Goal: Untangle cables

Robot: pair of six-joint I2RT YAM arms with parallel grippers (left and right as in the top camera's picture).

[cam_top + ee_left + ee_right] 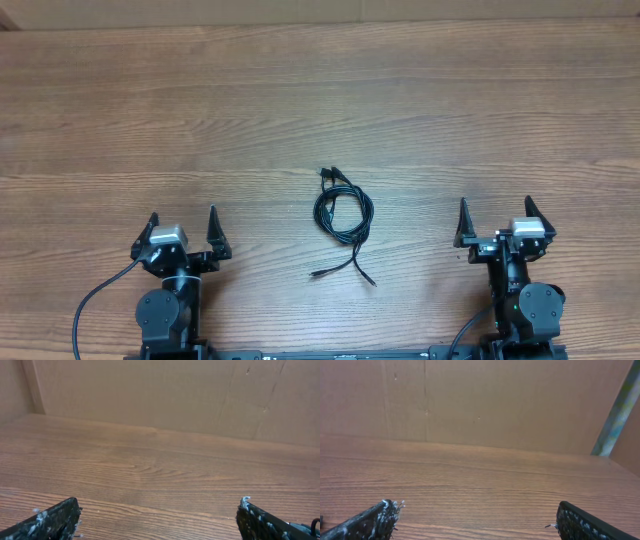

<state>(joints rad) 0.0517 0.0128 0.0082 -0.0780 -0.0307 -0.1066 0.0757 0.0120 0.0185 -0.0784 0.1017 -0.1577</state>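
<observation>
Cables (343, 212): thin black cords gathered in one loose coil, lying on the wooden table (300, 90) near its centre, between the two arms. Small plugs bunch at the coil's far end. Two loose tails trail toward the near edge, their ends splayed apart.

Left gripper (183, 216): close to the near edge, well apart from the coil, fingers spread wide over bare wood.

Right gripper (496, 202): on the opposite side, likewise well apart from the coil, fingers spread wide.

Left wrist view: fingertips (55, 520) sit in the lower corners with wood grain between them. Right wrist view: the same arrangement.

Brown board wall (495, 400): upright behind the table's far edge.
</observation>
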